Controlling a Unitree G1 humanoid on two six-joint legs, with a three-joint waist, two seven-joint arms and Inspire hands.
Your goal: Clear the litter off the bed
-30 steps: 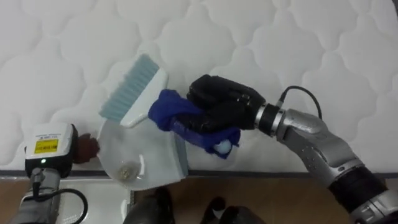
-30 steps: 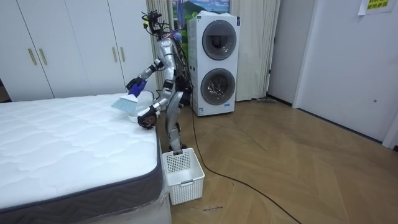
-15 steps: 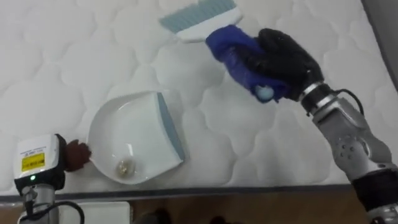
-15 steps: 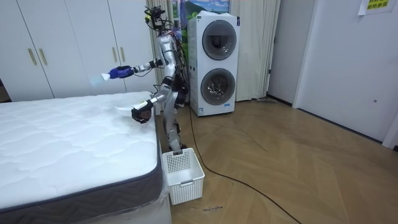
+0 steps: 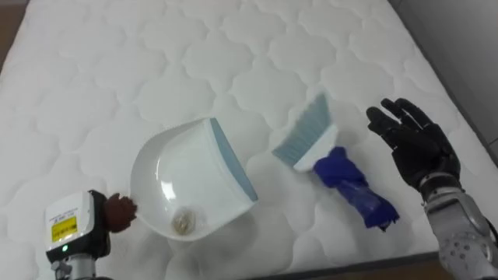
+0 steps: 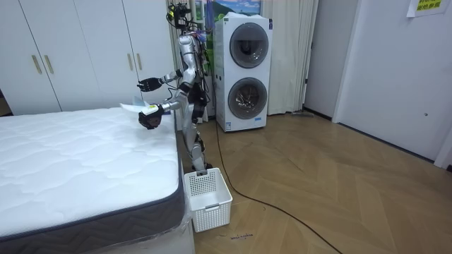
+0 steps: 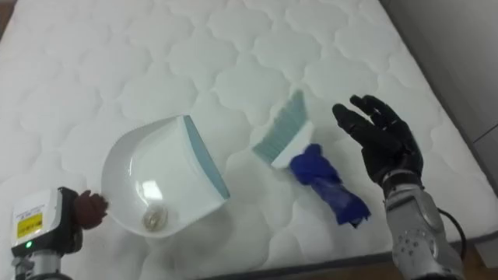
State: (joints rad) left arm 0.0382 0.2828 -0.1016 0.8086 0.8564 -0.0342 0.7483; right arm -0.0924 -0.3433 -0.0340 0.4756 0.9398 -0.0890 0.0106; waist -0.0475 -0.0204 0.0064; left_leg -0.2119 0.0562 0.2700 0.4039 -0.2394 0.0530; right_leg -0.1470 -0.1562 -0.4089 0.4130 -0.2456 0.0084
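the sweeping looks nearly done, i think. a small pale crumb (image 5: 183,223) sits inside the white dustpan (image 5: 187,183), and the white mattress (image 5: 117,70) around it looks clean, with no other bits that i can see. the hand brush (image 5: 331,165) with the blue handle lies flat on the mattress, just beside the pan's pale blue lip but not touching it. the right hand (image 5: 416,144) hangs near the brush handle with its fingers open but loosely bent, and it holds nothing. the left hand (image 5: 74,229) is at the pan's back end, where its brown fingers hold the pan. what is left, i guess, is to carry the pan off the bed and tip the crumb out, and then put the brush away. the two eye views look down from close up, so they give the crumb, the brush on the bed and the open right hand. the room view is far off and adds other things: the robot stands upright at the bed's edge near a corner, with the right hand (image 6: 146,84) held up high and the left hand (image 6: 148,119) low by the pan. a white basket (image 6: 207,198) stands on the wood floor by its feet, and that may be where the crumb goes. two stacked washing machines (image 6: 241,70) stand behind it.
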